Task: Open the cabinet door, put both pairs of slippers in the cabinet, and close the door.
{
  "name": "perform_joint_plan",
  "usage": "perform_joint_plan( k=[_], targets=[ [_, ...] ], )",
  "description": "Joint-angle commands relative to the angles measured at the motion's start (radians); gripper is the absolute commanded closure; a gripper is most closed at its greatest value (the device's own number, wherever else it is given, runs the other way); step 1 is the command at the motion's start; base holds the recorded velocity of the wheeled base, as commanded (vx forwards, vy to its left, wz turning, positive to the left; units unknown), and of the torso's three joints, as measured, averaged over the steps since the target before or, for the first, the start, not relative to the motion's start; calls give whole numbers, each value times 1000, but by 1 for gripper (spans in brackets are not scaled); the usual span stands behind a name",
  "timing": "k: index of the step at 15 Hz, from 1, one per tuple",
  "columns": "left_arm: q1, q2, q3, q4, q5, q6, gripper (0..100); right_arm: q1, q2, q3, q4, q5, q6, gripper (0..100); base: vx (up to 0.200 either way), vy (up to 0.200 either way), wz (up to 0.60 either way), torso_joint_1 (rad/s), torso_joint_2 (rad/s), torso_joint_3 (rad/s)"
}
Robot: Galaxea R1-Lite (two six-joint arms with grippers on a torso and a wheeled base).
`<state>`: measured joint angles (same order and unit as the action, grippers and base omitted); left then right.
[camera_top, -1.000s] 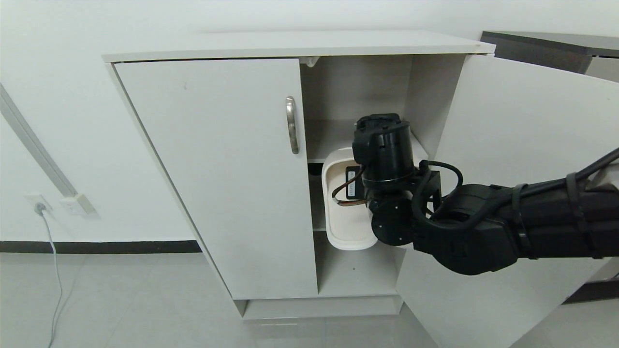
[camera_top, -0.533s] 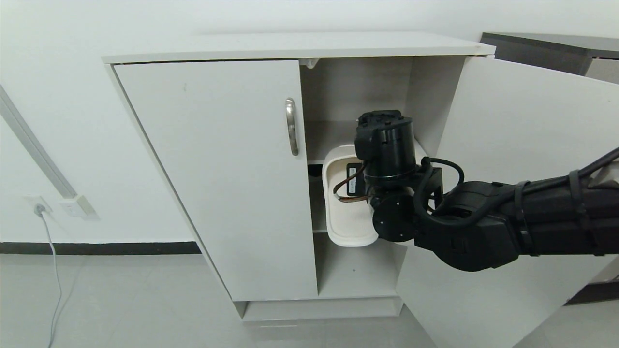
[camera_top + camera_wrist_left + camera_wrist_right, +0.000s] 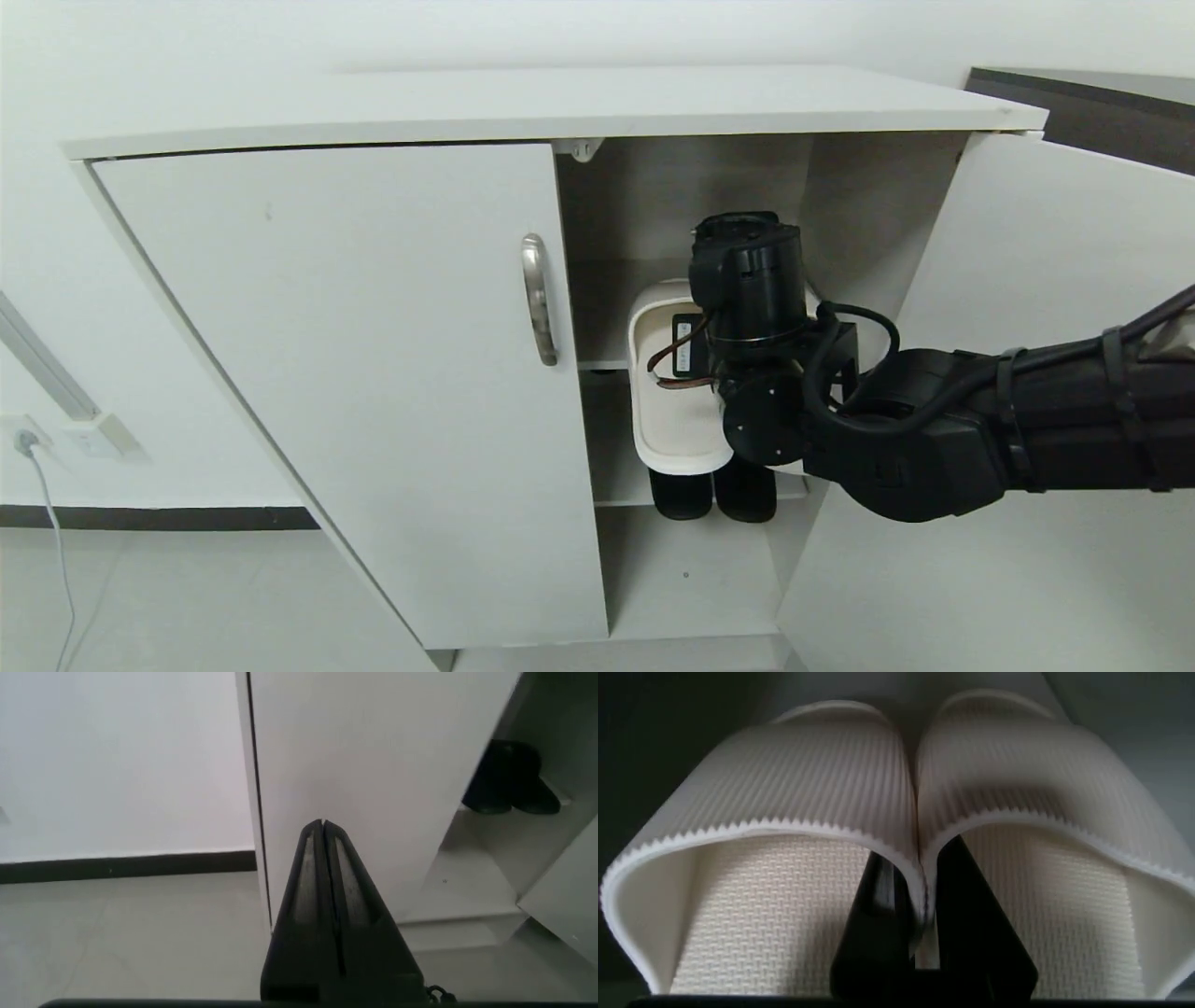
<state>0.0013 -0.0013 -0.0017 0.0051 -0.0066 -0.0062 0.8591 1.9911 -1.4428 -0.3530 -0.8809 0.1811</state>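
The left pincer (image 3: 322, 831) is fully closed, its two fingers pressed together with nothing between them. It hangs above the floor (image 3: 121, 933) and points at the lower part of the left door (image 3: 355, 373). This door of the cabinet (image 3: 560, 98) is shut, and its metal handle (image 3: 539, 299) stands upright near the door's right edge.

To the right of the handle the cabinet is open. The white slippers (image 3: 672, 420) are in this opening, held about level in front of the upper shelf (image 3: 607, 359) and not resting on any shelf. In the right wrist view the right pincer (image 3: 920, 905) is clamped on them: one finger is inside each slipper, and the two inner walls are squeezed between the fingers, so the pair (image 3: 785, 812) is side by side.

Just below them, the black slippers (image 3: 712, 493) lie on the middle shelf (image 3: 616, 481), with the heels at its front edge. The left wrist view shows them (image 3: 509, 779) too.

The right door (image 3: 1027, 280) is swung wide open, behind the right arm.
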Motion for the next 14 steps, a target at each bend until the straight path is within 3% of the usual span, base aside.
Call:
perform_joint_plan(
  k=[1,4,7,14],
  targets=[
    [0,1,0,-1,0,-1,100,3,-3,16,-1,2,0,100,0,0,0,0,0,0],
    [0,1,0,-1,0,-3,100,1,-1,39,-6,8,1,100,0,0,0,0,0,0],
    [0,1,0,-1,0,-3,100,-38,-1,28,-3,120,-32,100,0,0,0,0,0,0],
    [0,1,0,-1,2,-3,100,-98,127,-268,177,152,-37,100,0,0,0,0,0,0]
  ],
)
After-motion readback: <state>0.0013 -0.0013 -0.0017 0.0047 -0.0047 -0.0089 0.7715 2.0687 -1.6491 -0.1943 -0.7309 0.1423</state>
